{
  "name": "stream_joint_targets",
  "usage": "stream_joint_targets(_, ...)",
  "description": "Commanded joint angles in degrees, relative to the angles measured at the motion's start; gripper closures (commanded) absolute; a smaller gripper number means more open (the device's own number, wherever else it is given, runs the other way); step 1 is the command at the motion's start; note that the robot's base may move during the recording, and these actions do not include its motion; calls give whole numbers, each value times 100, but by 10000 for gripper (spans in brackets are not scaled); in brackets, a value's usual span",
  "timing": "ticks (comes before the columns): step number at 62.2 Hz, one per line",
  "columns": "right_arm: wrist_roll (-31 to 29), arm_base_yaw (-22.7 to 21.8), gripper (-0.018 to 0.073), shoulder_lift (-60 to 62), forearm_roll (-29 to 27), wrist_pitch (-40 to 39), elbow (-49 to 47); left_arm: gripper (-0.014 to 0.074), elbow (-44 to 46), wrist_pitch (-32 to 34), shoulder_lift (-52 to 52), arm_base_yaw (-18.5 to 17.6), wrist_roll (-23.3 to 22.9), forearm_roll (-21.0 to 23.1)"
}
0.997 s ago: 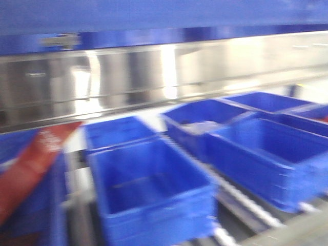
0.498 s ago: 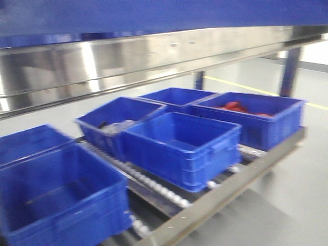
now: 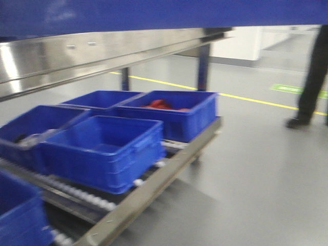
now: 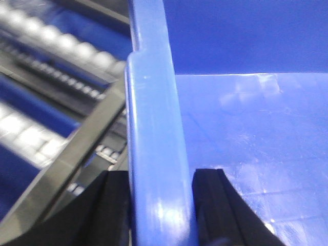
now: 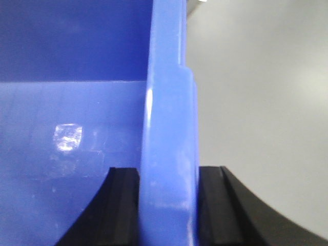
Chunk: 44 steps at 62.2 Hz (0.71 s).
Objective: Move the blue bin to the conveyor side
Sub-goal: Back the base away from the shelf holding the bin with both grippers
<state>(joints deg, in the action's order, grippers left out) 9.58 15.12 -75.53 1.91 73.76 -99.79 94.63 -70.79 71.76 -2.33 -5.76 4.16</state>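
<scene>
Gripping the bin by both side rims

The left gripper point(image 4: 161, 205) is clamped across the thick rim of the blue bin point(image 4: 246, 128), one black finger inside the wall and one outside. The right gripper point(image 5: 169, 205) pinches the opposite rim the same way. A roller rack point(image 4: 46, 66) lies past the left wall, and grey floor point(image 5: 256, 102) past the right.

A steel roller rack point(image 3: 154, 180) on the grey floor point(image 3: 256, 179) carries several blue crates point(image 3: 102, 151), one holding red packets point(image 3: 161, 105).
</scene>
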Motion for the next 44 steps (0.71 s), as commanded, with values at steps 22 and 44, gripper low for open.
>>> stream_joint_targets(22,-33,-2,640,148,248,-526,-71,613,72,456,-121,-19,67,14)
stream_joint_targets(44,-33,-2,640,148,248,-526,-71,613,72,456,-121,-19,67,0)
